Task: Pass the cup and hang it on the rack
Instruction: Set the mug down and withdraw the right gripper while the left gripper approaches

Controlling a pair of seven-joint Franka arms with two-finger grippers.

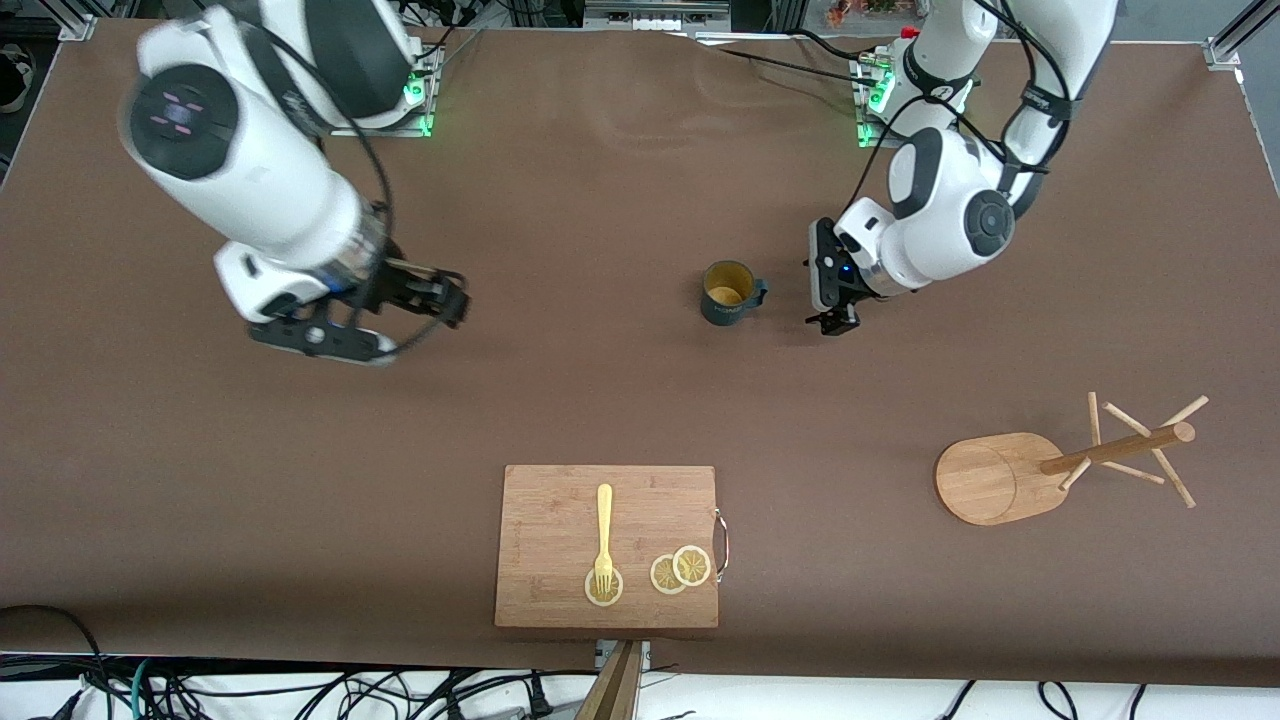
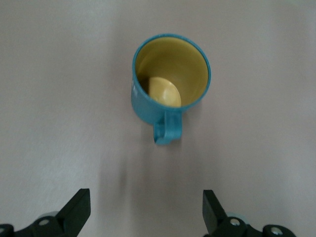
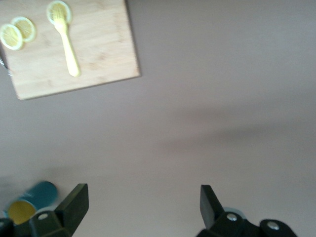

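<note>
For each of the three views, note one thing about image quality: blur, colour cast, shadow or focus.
Front view: the right arm is motion-smeared, while the cup and rack are crisp. Left wrist view: the table looks washed-out grey-pink, and the cup a brighter blue, sharp. Right wrist view: soft overall, with streaky shadows on the table; the cutting board is slightly blurred.
</note>
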